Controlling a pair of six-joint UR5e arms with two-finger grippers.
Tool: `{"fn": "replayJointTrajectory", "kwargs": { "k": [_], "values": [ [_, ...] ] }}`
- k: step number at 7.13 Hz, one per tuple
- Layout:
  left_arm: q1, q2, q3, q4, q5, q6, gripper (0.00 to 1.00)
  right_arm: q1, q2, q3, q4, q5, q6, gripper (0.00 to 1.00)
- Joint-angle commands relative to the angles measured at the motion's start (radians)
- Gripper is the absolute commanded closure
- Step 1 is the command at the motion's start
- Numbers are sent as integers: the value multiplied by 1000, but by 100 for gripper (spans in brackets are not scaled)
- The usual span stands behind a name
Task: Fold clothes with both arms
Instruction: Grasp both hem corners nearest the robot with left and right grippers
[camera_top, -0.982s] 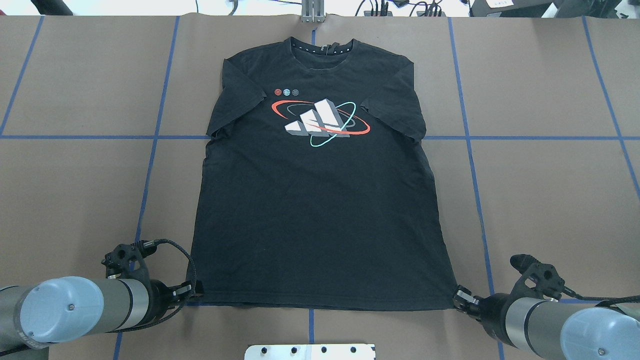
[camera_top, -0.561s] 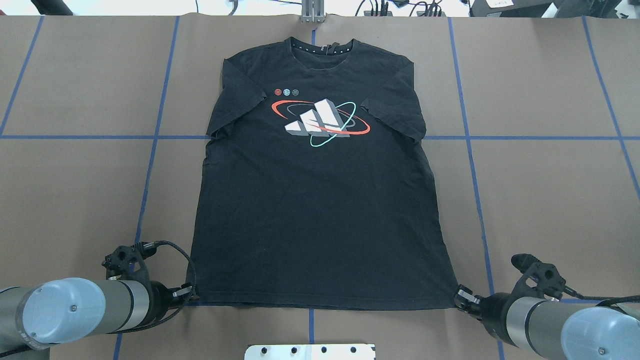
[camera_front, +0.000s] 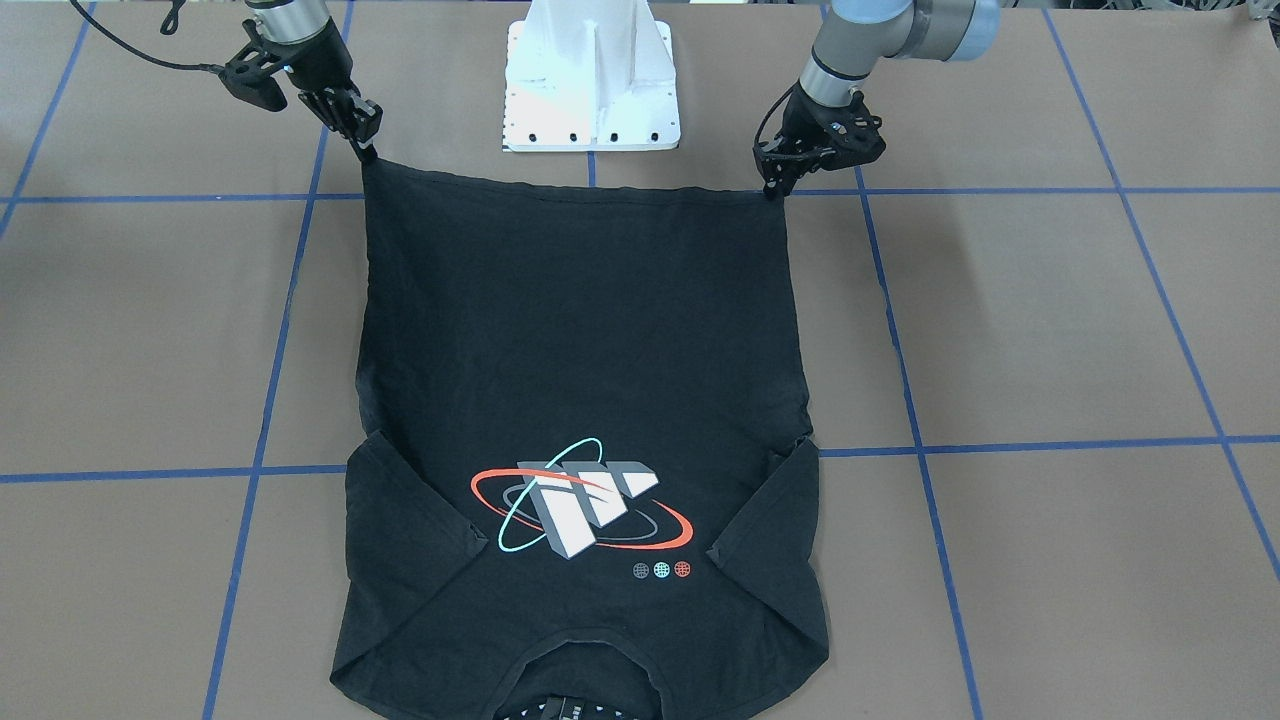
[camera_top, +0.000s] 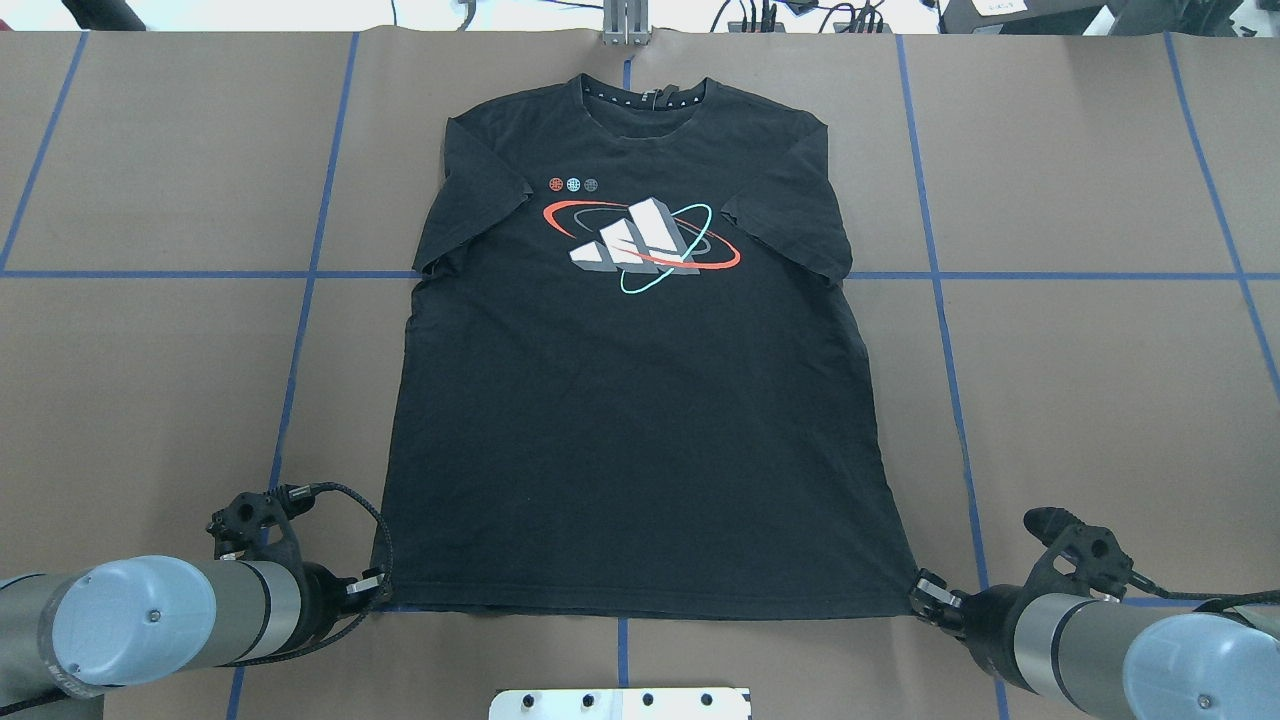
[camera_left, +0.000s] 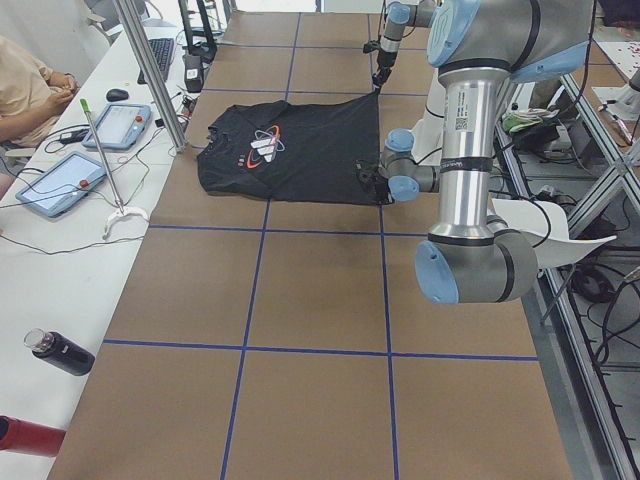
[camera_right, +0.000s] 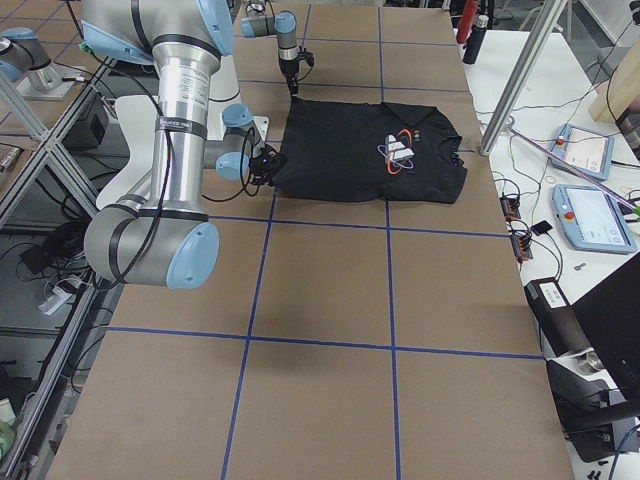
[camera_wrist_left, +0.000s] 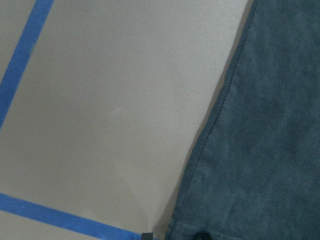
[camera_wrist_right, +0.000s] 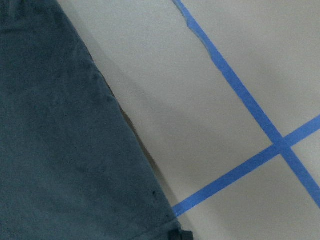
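The black T-shirt (camera_top: 640, 420) lies flat on the brown table with its logo (camera_top: 640, 245) face up. Its collar is at the far edge and its hem is nearest me. My left gripper (camera_top: 380, 592) sits low at the hem's left corner and is closing on it. The same gripper (camera_front: 772, 188) is at that corner in the front-facing view. My right gripper (camera_top: 918, 590) is at the hem's other corner, shut on the cloth, and this gripper (camera_front: 365, 148) draws the corner to a point. The hem runs slack between them. Both wrist views show only shirt fabric (camera_wrist_left: 260, 150) (camera_wrist_right: 65, 150) and table.
The white pedestal base (camera_front: 592, 80) stands just behind the hem, between the arms. Blue tape lines (camera_top: 300, 330) cross the table. A metal post mount (camera_top: 626, 25) sits beyond the collar. A person (camera_left: 20, 85), tablets (camera_left: 60, 185) and bottles (camera_left: 60, 352) are at the operators' side.
My left gripper has closed further at its hem corner. The right gripper has barely moved.
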Motion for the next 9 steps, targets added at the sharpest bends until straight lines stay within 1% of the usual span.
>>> {"fn": "replayJointTrajectory", "kwargs": {
  "k": [1, 3, 4, 6, 8, 9],
  "values": [
    [0, -2, -5, 0, -2, 0, 100, 1, -4, 0, 0, -1, 0, 100],
    [-11, 6, -39, 0, -2, -2, 100, 1, -4, 1, 0, 1, 0, 100],
    [-16, 22, -95, 1, -5, 0, 100, 2, -5, 5, 0, 1, 0, 100],
    [-14, 96, -212, 2, -9, -3, 100, 2, -94, 84, 0, 8, -2, 100],
    [-14, 134, -275, 2, -20, -6, 100, 1, -96, 97, 0, 19, -2, 100],
    [-14, 133, -289, 14, -79, -6, 100, 2, -94, 103, 0, 31, -2, 100]
  ]
}}
